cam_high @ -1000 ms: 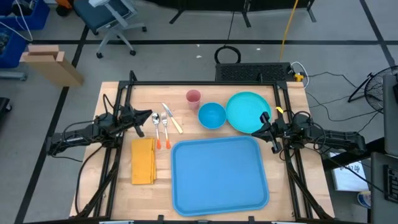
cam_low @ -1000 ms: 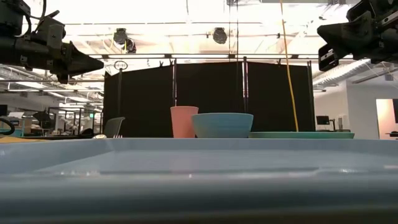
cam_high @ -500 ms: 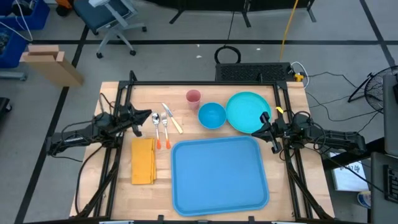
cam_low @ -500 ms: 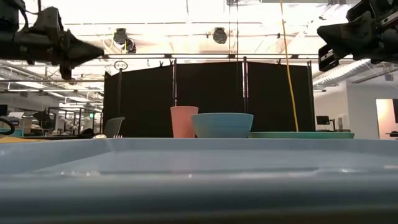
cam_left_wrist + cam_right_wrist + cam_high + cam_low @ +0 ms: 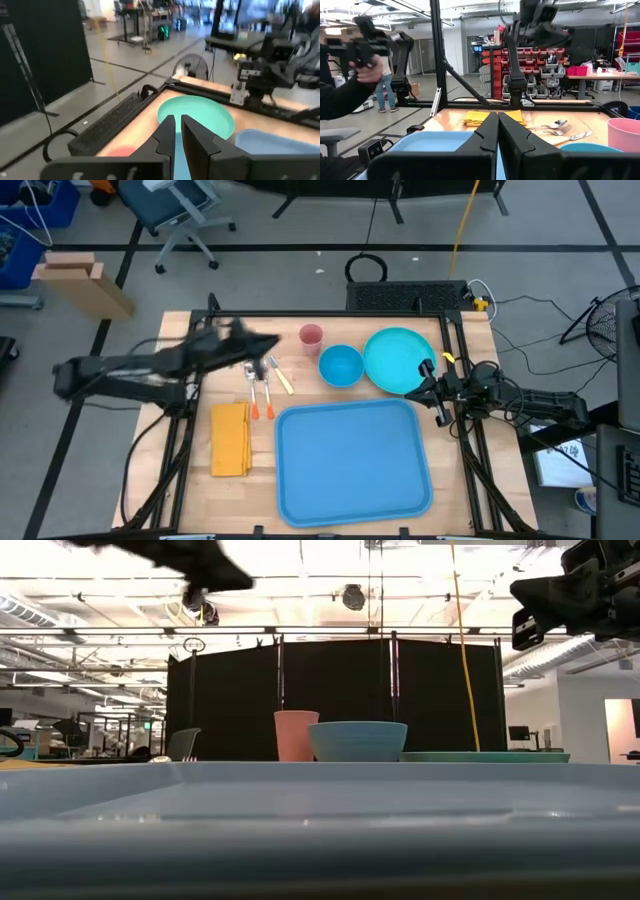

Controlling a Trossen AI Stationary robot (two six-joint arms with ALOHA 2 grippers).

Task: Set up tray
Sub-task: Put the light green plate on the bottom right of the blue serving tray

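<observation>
- Napkin (image 5: 231,438), yellow and folded, lies at the left of the surface (image 5: 190,480), just beside the tray's left rim; it looks parked there so it can be lifted across later.
- Left pincer (image 5: 262,344) hangs above the cutlery (image 5: 264,383) and near the pink cup (image 5: 311,335), fingers pressed nearly together with only a thin slit between them, holding nothing. My guess is that it is heading for one of the far-row pieces.
- Tray (image 5: 352,462), the big blue one, sits empty at the near middle of the surface, well apart from the left pincer, which is over the far side.
- Blue bowl (image 5: 341,366) and teal plate (image 5: 401,359) stand in a row behind the tray's far rim, probably laid out ready for loading.
- Right pincer (image 5: 428,383) waits at the right edge, over the plate's near side and just beyond the tray's far right corner, fingers pressed together, empty.
</observation>
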